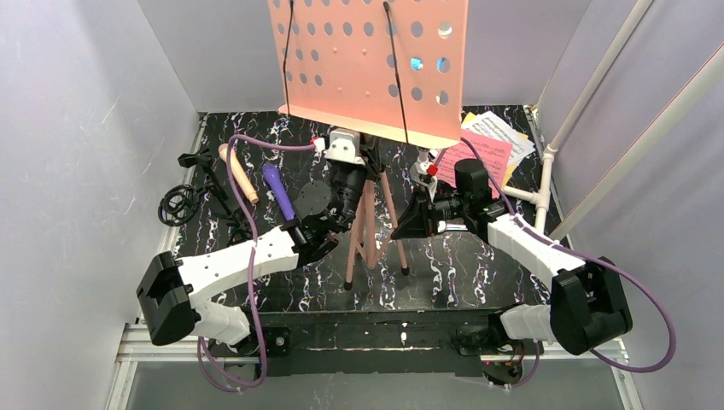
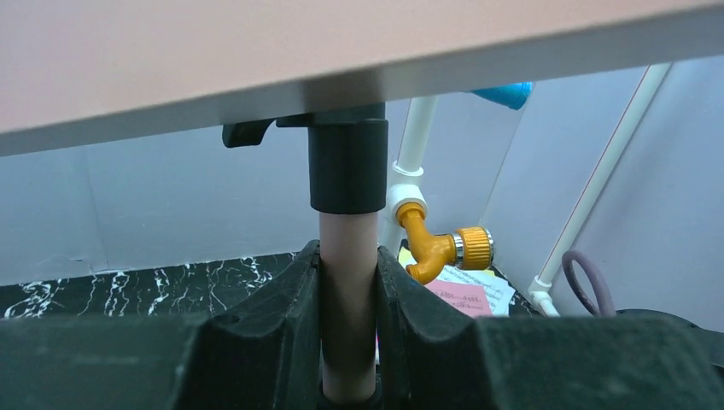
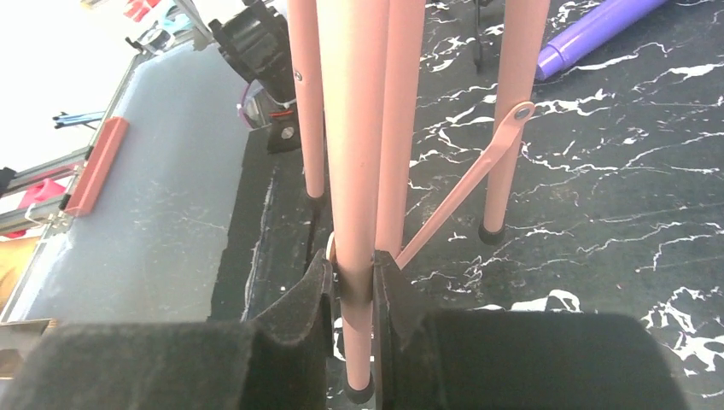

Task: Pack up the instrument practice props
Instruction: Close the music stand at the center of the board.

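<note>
Both arms are on the stand right now. The left gripper (image 2: 348,342) has its fingers pinched tight on the pink centre pole (image 2: 347,256), just under the black collar (image 2: 347,166) that sits below the salmon-pink music rest (image 1: 367,64). The right gripper (image 3: 353,299) is clamped down low on one of the tripod legs (image 3: 354,128), near its rubber foot.

The stand is upright in the middle of the black marbled table (image 1: 461,265), all the legs splayed out.

Everything else is lying loose on the tabletop. The peach microphone (image 1: 239,175) and purple microphone (image 1: 278,192) lie side by side on the left, with the black mic holders (image 1: 181,203) just beyond them by the wall. The music sheets (image 1: 478,158) are fanned in a pile at the back right (pink on top, white and yellow poking out), next to the white pipe (image 1: 589,94) with its orange valve (image 2: 440,248).
</note>
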Tool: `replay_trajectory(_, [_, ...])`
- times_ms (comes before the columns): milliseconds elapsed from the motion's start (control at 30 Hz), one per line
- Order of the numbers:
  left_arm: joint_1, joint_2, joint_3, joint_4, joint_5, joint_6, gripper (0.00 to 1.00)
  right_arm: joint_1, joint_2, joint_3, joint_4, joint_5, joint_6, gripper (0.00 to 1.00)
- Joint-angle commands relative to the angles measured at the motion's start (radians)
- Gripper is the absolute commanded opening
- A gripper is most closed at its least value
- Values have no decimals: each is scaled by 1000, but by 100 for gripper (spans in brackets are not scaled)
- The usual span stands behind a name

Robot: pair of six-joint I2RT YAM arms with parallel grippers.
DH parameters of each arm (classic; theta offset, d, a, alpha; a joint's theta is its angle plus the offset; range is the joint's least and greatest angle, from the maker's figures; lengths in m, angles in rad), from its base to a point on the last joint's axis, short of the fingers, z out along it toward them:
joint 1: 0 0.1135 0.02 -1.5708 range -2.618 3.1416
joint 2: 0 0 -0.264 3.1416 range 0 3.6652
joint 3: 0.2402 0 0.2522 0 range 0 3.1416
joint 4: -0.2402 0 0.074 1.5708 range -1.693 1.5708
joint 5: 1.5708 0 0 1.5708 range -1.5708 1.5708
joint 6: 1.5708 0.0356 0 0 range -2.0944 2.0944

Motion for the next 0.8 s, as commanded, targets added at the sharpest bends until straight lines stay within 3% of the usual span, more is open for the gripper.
replay_trajectory(0, [-27,-121,46,83,39,-45,0,4,3,131,-45,31,60,1])
replay_trajectory(367, [-27,-200,-91,19,-87,-67,0,90,93,192,-244,105,93,1])
replay_trajectory(767, [-21,-166,-45,-198,-202,-100,0,101,138,120,86,132,518,1])
